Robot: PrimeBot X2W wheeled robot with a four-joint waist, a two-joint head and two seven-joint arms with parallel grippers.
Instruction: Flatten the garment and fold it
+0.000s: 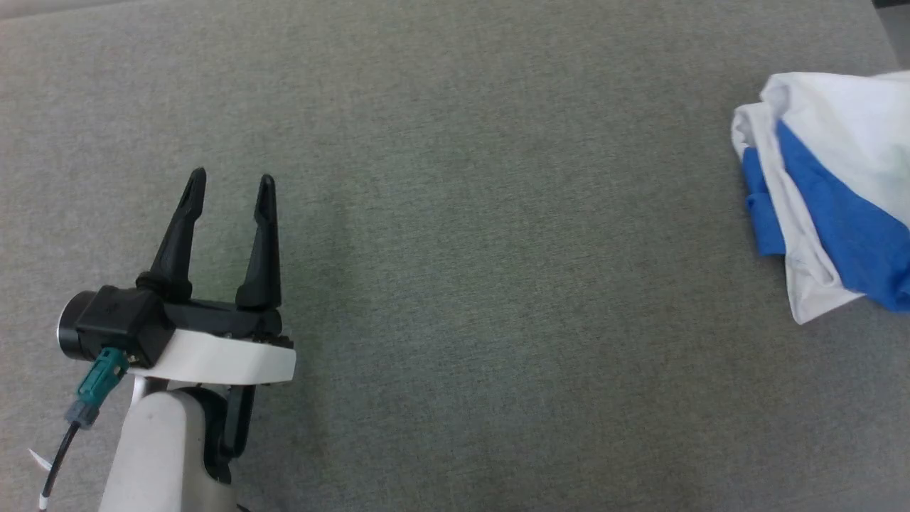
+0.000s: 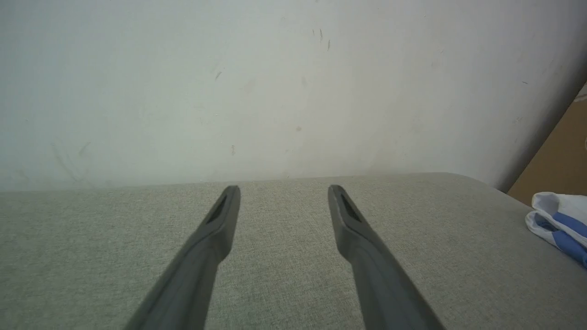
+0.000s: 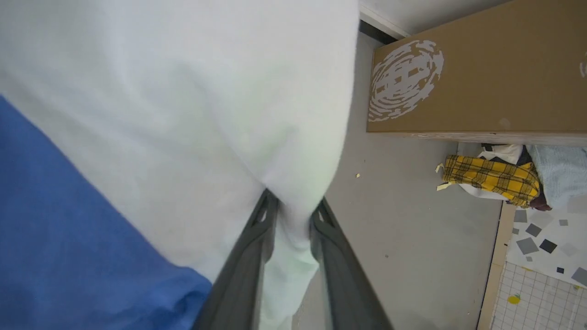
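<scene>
The work area is a flat surface (image 1: 498, 284) covered in grey woven fabric, bounded on its far side by a pale, lightly scuffed wall (image 2: 275, 91).

The garment (image 1: 839, 142), white with bright blue fabric, lies folded in layers at the right edge of the surface. The border of the head view cuts part of it off.

The left gripper (image 1: 232, 178), two long dark fingers on a black-and-white wrist housing, is positioned over the near left part of the surface, well apart from the garment. Its jaws are spread, with nothing between them.

The right gripper (image 3: 296, 201) has its jaws pressed onto a fold of the garment's white fabric, pinching it near the fingertips. White cloth billows beyond the tips, and a blue panel lies beside it.

Past the garment, the right wrist view shows a grey floor (image 3: 403, 229). A brown cardboard box (image 3: 481, 82) with a white swirl print stands there. A yellow plaid cloth (image 3: 490, 178) lies just beside the box on a heap of other textiles.
</scene>
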